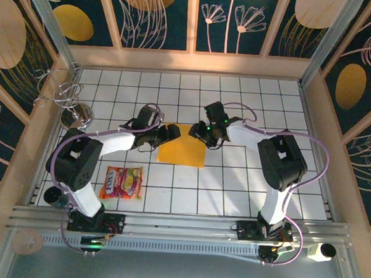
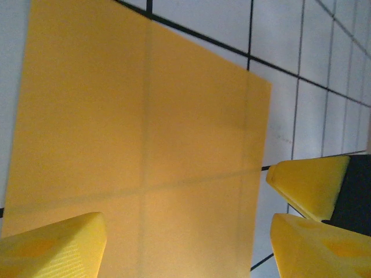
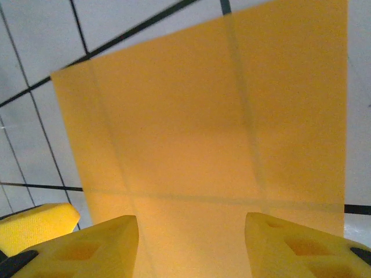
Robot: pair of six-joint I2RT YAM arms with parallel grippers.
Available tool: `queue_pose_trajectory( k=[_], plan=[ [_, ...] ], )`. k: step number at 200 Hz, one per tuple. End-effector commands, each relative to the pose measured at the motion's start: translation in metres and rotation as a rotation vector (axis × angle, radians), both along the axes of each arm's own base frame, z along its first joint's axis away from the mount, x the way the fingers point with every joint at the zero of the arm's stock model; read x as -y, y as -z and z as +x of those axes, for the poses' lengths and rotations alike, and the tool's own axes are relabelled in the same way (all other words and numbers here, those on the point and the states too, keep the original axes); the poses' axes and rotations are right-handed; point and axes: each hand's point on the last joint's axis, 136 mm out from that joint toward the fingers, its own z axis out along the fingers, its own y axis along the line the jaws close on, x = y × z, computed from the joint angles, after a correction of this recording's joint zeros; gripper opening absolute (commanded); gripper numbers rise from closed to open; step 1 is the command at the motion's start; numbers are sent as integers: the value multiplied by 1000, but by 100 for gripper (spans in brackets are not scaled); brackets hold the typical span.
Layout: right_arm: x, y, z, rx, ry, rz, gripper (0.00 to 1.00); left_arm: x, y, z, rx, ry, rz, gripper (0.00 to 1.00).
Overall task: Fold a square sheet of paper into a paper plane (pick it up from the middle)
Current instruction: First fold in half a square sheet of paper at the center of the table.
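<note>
Your square sheet of paper (image 1: 181, 153) lies flat and unfolded on the white tiled table (image 1: 246, 181), about in the middle. It is thin enough that the dark tile lines show faintly through it.

Both of your grippers are at its far edge. The left gripper (image 1: 171, 133) sits at the far-left corner, and its wrist camera looks down on the sheet with the two yellow fingers (image 2: 55, 246) spread wide, one over the paper and the other out over bare tile past the sheet's edge. Nothing is pinched between them. The right gripper (image 1: 200, 131) sits at the far-right corner, just beside the left one. Its fingers (image 3: 87, 249) are also parted, with the orange surface showing flat in the gap between them. You cannot tell from these views whether either set of fingertips touches the paper.

Each wrist view catches a yellow finger of the other gripper at its edge, so the two are close together.

Further out, a red-and-yellow snack packet (image 1: 122, 182) lies on the near-left tiles, well apart from the sheet.
</note>
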Motion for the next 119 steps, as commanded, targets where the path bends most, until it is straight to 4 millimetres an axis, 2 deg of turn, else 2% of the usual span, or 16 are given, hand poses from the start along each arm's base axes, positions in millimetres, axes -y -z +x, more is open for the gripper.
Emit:
queue_pose_trajectory(
  k=[1, 31, 69, 119],
  plan=[
    [0, 17, -9, -37, -32, -8, 52, -2, 16, -4, -46, 31, 64, 76],
    [4, 27, -11, -56, -31, -28, 51, 4, 20, -2, -57, 50, 52, 77],
    [11, 43, -13, -80, -22, -67, 50, -4, 36, -6, -91, 29, 92, 78],
    [0, 47, -11, -88, -30, -4, 49, -7, 38, -7, -90, 10, 100, 82]
  ],
)
